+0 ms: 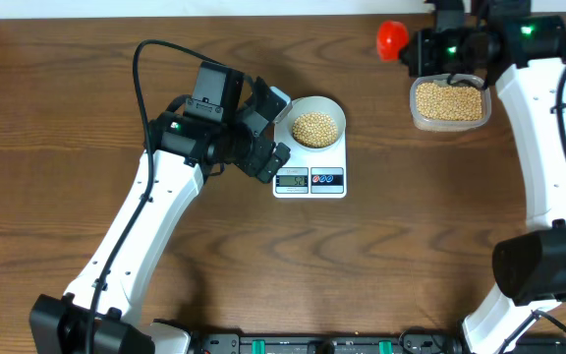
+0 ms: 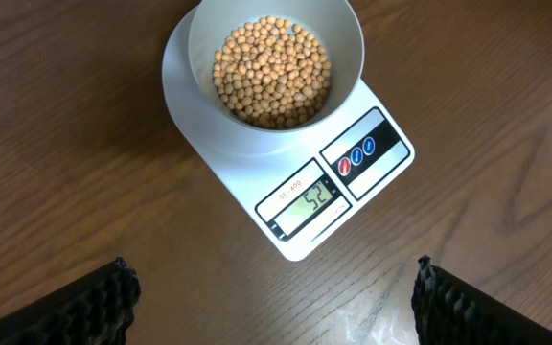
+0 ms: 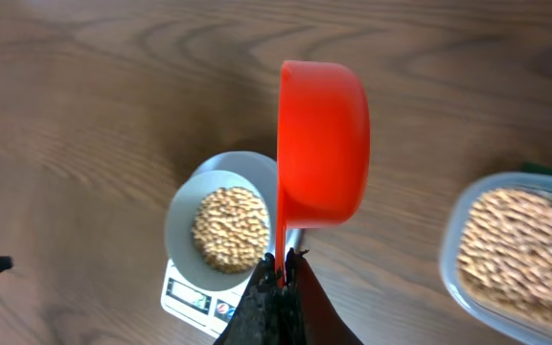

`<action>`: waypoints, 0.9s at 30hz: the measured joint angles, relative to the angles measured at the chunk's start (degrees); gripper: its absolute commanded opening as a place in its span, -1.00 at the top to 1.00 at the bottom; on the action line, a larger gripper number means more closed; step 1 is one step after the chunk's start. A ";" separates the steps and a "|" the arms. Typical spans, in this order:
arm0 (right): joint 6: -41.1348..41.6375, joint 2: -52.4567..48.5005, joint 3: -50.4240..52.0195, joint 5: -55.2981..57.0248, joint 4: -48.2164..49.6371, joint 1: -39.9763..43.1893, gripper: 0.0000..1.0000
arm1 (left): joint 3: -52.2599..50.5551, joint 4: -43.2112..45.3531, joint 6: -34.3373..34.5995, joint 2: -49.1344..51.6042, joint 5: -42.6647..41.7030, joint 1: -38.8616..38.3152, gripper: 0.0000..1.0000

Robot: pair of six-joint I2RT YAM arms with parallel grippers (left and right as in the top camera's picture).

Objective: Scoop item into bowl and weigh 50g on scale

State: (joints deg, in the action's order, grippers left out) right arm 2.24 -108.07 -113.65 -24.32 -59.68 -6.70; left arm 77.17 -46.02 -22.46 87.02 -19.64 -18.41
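weigh-check step: bowl (image 1: 315, 126) of beans (image 2: 271, 72) sits on scale (image 1: 310, 182), mid-table, display looks like 52, so slightly over; l gripper (image 2: 276, 292) spread wide, empty, just left of scale; r gripper (image 3: 281, 287) clenched on red scoop (image 3: 322, 144) far right by tub (image 3: 520, 249); next prob. lift out a few beans.

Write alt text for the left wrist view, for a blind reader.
A white bowl of tan beans sits on a kitchen scale reading 52, on a wooden table. The left gripper, open, shows black fingertips at the bottom corners.
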 measured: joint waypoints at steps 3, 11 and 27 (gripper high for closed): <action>0.00 0.00 0.00 0.13 0.39 -2.03 0.98 | 0.00 0.00 0.00 0.00 0.00 0.00 -0.87; -0.28 -0.70 0.00 1.20 0.44 -7.43 0.97 | 0.00 0.00 0.00 0.00 0.00 0.00 -0.86; -0.59 -6.56 0.00 3.30 -2.93 -13.16 0.98 | 0.00 0.00 0.00 0.00 0.00 0.00 -0.86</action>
State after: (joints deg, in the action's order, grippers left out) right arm 1.65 -114.63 -113.65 -21.02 -62.61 -19.86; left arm 77.17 -46.02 -22.46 87.02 -19.64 -18.41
